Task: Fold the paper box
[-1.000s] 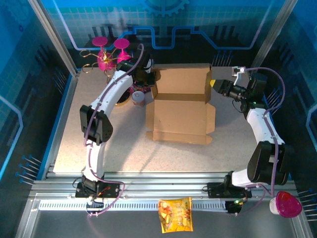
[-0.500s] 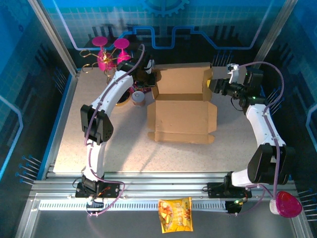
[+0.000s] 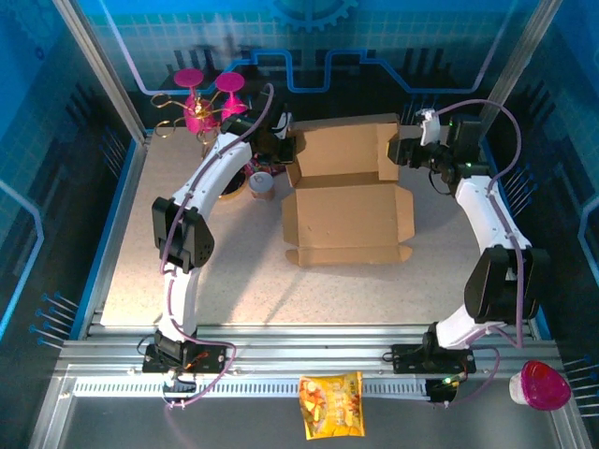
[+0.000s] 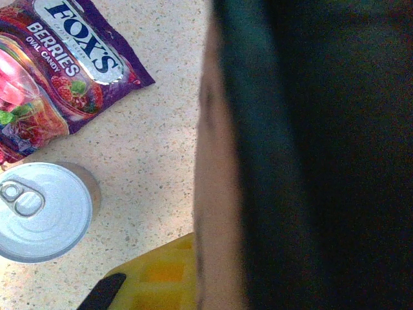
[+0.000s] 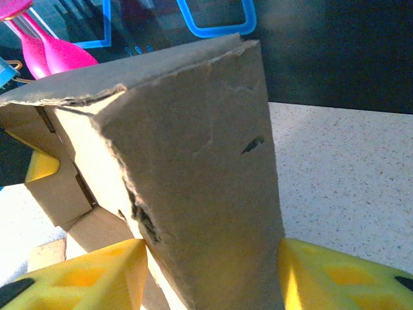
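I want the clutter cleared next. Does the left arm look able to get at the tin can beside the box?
Probably yes. The tin can stands on bare table close by the left gripper, apart from the paper box and candy bag. That gripper is not free, though; it must first let go of what it holds.

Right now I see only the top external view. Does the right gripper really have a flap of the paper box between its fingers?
Observer: Yes. In the right wrist view, a folded flap of the paper box stands between the two yellow fingers of the right gripper.
Operator: What lies beside the left gripper?
Observer: The left wrist view shows a silver can with a pull tab, standing upright.
Operator: Anything else there?
Observer: A purple candy bag, printed "Fox's Berries", lies close by the can.
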Robot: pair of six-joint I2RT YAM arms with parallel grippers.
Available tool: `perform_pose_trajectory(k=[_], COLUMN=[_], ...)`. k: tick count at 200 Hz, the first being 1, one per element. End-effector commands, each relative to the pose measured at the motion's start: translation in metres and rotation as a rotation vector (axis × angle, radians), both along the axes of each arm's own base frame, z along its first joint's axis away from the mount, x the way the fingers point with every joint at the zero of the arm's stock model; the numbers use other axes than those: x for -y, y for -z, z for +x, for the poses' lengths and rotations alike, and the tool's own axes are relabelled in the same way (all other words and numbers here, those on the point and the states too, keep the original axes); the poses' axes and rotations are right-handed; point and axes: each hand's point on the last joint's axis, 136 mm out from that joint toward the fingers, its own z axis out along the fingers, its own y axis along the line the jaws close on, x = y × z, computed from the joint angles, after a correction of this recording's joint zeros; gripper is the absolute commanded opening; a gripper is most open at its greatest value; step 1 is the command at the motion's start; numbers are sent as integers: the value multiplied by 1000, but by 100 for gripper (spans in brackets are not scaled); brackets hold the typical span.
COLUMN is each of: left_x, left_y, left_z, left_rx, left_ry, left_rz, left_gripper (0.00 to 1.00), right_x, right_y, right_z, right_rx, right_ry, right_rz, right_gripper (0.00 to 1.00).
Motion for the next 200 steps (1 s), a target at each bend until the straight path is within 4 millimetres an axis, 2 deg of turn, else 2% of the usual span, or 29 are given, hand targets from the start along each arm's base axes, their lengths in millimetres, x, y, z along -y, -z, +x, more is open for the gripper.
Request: perform_pose_trajectory(k=[1,32,58,93,123,155,174,200], left_x=[8,10,10,9,8,13,17,20], left_y=[-22,-23,-22,-22,-21,-19,-19,-22], left_z=[-8,-9,-9,-8,-9,-13,-15,-16], left_rx=[38,41,40,34,23,12,13,20], left_ry=[62,69,69,53,33,44,56,67], left_rz=[-39,-40,-40,-40,-40,-38,-38,-43], left_gripper=[0,0,0,0,0,0,0,0], right_x=[-11,-15,-18,-19,-7,-11,-12,-12], right_y=[3,16,17,23,23,21,24,28], right_z=[7,20,27,28,22,17,19,26], right_rx=[0,-20,-21,-12,-7,10,6,1], right_ry=[-20,7,43,156,271,269,260,256], right_rz=[-50,-124,-176,-339,-402,-423,-435,-449], right_gripper=[56,47,22,0,0,0,17,24])
